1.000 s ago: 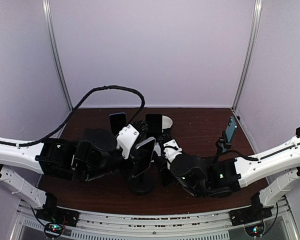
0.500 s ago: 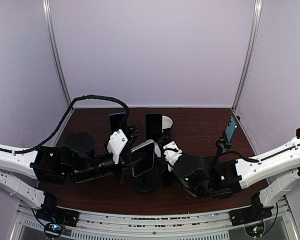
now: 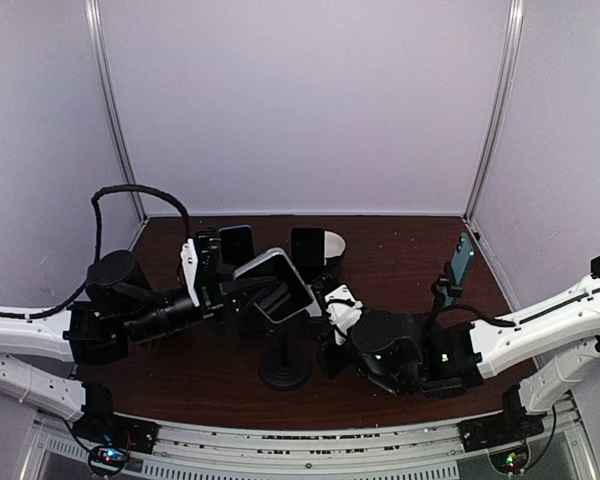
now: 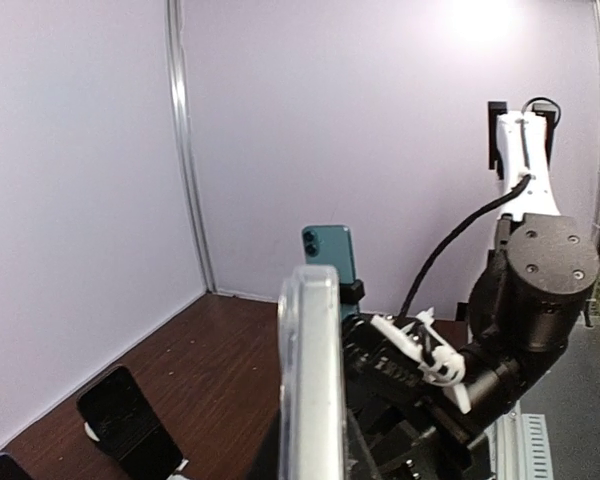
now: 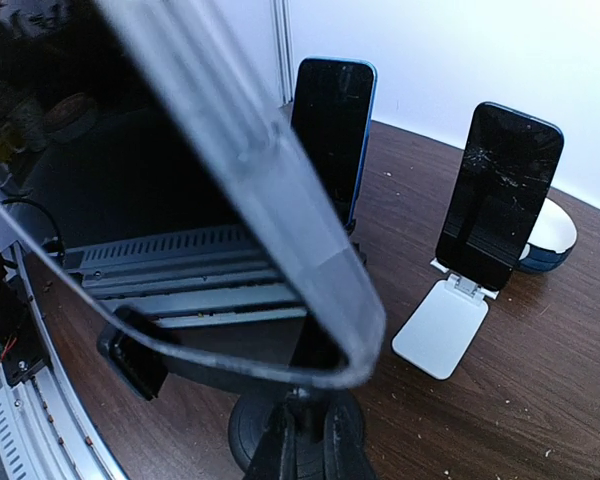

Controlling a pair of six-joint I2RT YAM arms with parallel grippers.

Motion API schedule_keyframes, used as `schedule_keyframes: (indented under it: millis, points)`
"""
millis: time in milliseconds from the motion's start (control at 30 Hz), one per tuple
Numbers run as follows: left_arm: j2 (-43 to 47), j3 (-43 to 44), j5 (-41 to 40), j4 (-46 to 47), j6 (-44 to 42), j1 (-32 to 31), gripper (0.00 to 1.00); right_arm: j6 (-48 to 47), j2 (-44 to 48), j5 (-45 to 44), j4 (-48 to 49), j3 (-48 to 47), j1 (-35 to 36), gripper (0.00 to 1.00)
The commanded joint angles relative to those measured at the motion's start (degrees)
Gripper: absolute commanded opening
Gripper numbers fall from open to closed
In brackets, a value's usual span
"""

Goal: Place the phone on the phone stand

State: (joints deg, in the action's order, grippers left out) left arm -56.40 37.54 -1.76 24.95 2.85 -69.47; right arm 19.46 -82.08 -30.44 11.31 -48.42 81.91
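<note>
The phone (image 3: 275, 285), in a clear case, is tilted screen-up in my left gripper (image 3: 248, 295), which is shut on it. In the left wrist view the phone (image 4: 315, 380) shows edge-on between the fingers. Below it stands the phone stand (image 3: 284, 370), black with a round base. My right gripper (image 3: 315, 345) is shut on the stand's post; in the right wrist view the fingers (image 5: 280, 455) pinch the post above the base (image 5: 255, 430). The phone (image 5: 230, 200) hangs close over the stand's head; whether they touch I cannot tell.
At the back, a blue-edged phone (image 3: 237, 243) and a cracked phone (image 3: 310, 250) lean on their stands, the latter on a white one (image 5: 445, 330). A teal phone (image 3: 462, 260) stands upright at the right edge. White walls close in on three sides.
My left arm has drawn back to the left and risen, lifting the phone and tipping it more screen-up above the stand. The right gripper has stayed on the post.
</note>
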Motion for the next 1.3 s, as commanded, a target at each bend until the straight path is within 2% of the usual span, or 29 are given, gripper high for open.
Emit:
schedule_keyframes:
  millis: [0, 100, 200, 400, 533, 633, 667, 733, 833, 933, 1167, 1267]
  points:
    - [-1.7, -0.1, 11.5, 16.8, 3.8, 0.6, 0.0, 0.7, 0.0, 2.2, 3.9, -0.1, -0.3, 0.0]
    - [-3.1, -0.3, 11.8, 18.2, 4.9, 0.6, 0.0, 1.0, -0.1, 2.4, 3.9, 0.0, -0.6, 0.0]
    - [-1.7, -4.9, 9.0, 20.3, 6.2, 1.0, 0.0, 0.7, 0.2, 2.3, 4.1, 0.0, -0.7, 0.0]
    - [0.8, -9.0, 5.8, 15.5, 6.1, 2.1, 0.0, 0.0, 0.5, 2.8, 4.4, 0.0, -0.7, 0.0]
    - [5.8, -9.4, -1.6, 3.7, 6.2, 2.1, 0.0, -1.0, 1.4, 3.1, 4.4, 0.3, -0.7, 0.0]
    - [7.8, -3.5, -7.7, -17.3, 7.0, 2.1, 0.0, -1.4, 1.8, 1.7, 3.5, 0.3, -0.7, 0.0]
    - [7.8, -2.2, -8.9, -21.6, 7.8, 2.1, 0.0, -1.5, 1.9, 1.2, 3.3, 0.3, -0.7, 0.0]
    - [8.2, -3.0, -8.6, -24.3, 9.2, 2.1, 0.0, -1.9, 2.1, 1.1, 4.2, 0.6, -0.7, 0.0]
    - [9.0, -7.0, -7.1, -22.2, 11.4, 2.2, 0.0, -2.3, 1.7, 1.2, 4.6, 0.5, -0.7, 0.0]
    - [8.3, -6.7, -4.1, -23.3, 11.8, 2.2, 0.0, -1.5, 2.0, 0.0, 4.6, 1.4, -0.7, 0.0]
    - [-0.7, 1.9, 1.5, -35.0, 14.0, 2.1, 0.0, -0.7, 1.2, -4.9, 2.5, 1.2, -1.4, 0.0]
    - [-1.7, 3.1, 1.5, -38.3, 16.0, 2.2, 0.0, 0.7, 1.1, -5.3, 2.8, 1.5, -3.1, 0.0]
